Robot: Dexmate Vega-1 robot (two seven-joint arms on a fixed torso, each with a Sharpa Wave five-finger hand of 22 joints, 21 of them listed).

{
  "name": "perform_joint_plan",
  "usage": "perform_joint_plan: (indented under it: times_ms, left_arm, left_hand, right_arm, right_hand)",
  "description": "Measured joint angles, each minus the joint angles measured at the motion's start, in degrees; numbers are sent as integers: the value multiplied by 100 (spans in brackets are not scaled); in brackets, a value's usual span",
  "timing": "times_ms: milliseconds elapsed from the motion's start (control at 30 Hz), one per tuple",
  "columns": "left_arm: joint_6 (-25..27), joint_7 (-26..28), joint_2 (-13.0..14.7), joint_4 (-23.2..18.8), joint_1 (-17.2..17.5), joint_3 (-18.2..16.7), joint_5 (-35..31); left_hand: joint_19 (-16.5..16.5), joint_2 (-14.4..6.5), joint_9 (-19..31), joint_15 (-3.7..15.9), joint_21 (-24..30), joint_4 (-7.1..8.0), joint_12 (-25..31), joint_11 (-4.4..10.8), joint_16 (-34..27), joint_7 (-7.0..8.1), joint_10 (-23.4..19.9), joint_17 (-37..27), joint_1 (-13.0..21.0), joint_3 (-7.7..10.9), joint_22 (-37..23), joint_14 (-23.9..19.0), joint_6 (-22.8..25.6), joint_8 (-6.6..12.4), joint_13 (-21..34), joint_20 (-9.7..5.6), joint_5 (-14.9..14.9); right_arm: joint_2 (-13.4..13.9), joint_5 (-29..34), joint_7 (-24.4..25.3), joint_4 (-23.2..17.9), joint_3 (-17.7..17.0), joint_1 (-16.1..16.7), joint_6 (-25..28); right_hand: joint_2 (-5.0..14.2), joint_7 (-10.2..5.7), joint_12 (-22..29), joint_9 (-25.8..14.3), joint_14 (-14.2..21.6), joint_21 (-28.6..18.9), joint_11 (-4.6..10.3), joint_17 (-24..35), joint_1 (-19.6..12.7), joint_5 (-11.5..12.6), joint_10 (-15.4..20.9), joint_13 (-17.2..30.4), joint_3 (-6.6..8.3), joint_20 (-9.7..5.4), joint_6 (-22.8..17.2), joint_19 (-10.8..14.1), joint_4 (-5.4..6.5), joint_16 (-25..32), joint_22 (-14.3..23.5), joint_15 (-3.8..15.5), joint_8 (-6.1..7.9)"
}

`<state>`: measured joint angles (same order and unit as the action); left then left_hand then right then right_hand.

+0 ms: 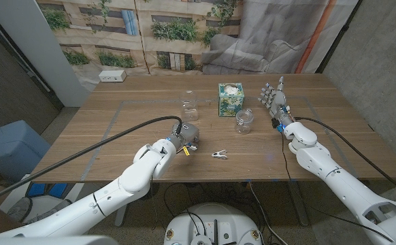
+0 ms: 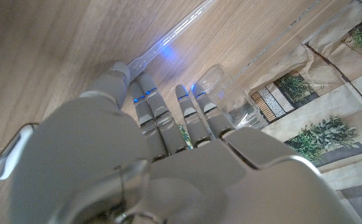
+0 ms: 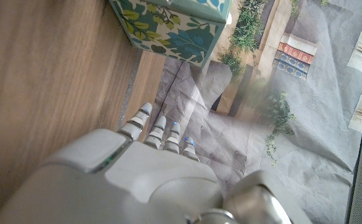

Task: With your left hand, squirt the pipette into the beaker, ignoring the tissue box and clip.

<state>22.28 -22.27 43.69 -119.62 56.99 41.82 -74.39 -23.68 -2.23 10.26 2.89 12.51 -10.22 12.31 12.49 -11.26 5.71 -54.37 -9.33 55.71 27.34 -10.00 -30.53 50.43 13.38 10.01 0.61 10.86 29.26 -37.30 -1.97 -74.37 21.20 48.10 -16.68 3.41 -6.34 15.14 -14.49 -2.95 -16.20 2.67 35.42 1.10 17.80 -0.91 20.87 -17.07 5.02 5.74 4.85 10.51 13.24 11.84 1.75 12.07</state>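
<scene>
We find no brand name or readable writing anywhere; the tissue box point(image 1: 230, 99) carries only a teal leaf pattern, plain too in the right wrist view point(image 3: 175, 28).

On the wooden tabletop point(image 1: 116, 129) our left robot hand point(image 1: 186, 138) sits near the front middle, fingers curled down. Whether it has hold of the pipette we cannot tell: the head view hides the fingertips, and the left wrist view shows the fingers point(image 2: 153, 115) bent toward the wood beside a clear glass vessel point(image 2: 227, 93). We cannot make out the pipette with any certainty.

Two clear glass vessels stand mid-table: one point(image 1: 189, 106) just beyond the left robot hand, another point(image 1: 244, 121) to the right, in front of the tissue box. Which is the beaker we cannot say. The clip point(image 1: 218, 154) lies just right of the left robot hand, near the front edge.

Our right robot hand point(image 1: 274, 97) stands upright at the right, fingers spread, holding nothing, well apart from the glassware. Bare wood lies open on both sides.
</scene>
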Motion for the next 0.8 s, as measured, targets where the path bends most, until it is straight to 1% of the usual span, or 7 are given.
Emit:
perform_joint_plan:
  times_ms: [167,267,367,567,667,733,800]
  left_arm:
    - [0,29,27,7,7,5,5]
    - [0,52,60,8,26,5,7]
    - [3,87,89,8,45,3,7]
    - [11,126,119,12,64,-3,1]
    - [11,136,128,19,68,-5,-4]
    - [11,143,133,28,69,-5,-7]
    - [11,146,135,36,68,-6,-7]
  left_hand:
    - [-47,-30,-2,-11,0,17,0,12,0,72,-111,0,31,-28,0,-50,111,45,28,-29,0]
    - [-69,-30,-2,20,0,6,0,16,0,63,-146,-4,30,-39,0,-81,161,46,28,-9,0]
    - [-99,-42,-1,4,17,17,0,40,0,75,-224,-16,42,-76,0,-127,197,46,28,-39,0]
    - [-143,-52,4,19,22,17,0,30,0,98,-337,-16,53,-76,0,-185,227,46,28,-42,0]
    - [-172,-50,4,19,22,14,11,31,0,103,-398,-16,101,-119,0,-224,264,46,44,-71,0]
    - [-187,-44,6,19,22,18,28,41,0,124,-449,-16,106,-123,0,-250,286,82,54,-86,0]
    - [-243,-67,6,19,37,18,28,43,0,106,-470,-16,129,-123,0,-285,327,86,54,-61,0]
  right_arm:
    - [0,0,0,0,0,0,0]
    - [0,0,0,0,0,0,0]
    - [0,0,0,0,0,0,0]
    - [0,0,0,0,0,0,0]
    - [0,0,0,0,0,0,0]
    - [0,0,0,0,0,0,0]
    - [-1,0,0,0,0,0,0]
  right_hand:
    - [0,0,0,0,0,0,0,0,0,0,0,-13,0,0,0,0,0,0,0,0,0]
    - [0,0,0,0,0,0,0,0,0,0,0,-15,0,0,0,0,0,0,0,0,0]
    - [0,0,0,0,0,0,0,0,0,0,0,-15,0,0,0,0,0,0,0,0,0]
    - [0,0,0,0,0,0,0,0,0,0,0,-15,0,0,0,0,0,0,0,0,0]
    - [0,0,-1,0,0,0,0,0,0,0,0,-15,0,0,0,0,0,0,0,0,0]
    - [0,0,-1,0,0,0,0,0,0,0,0,-15,0,0,0,0,0,0,0,0,0]
    - [0,0,-1,0,0,0,0,0,0,0,0,-15,0,0,0,0,0,0,0,0,0]
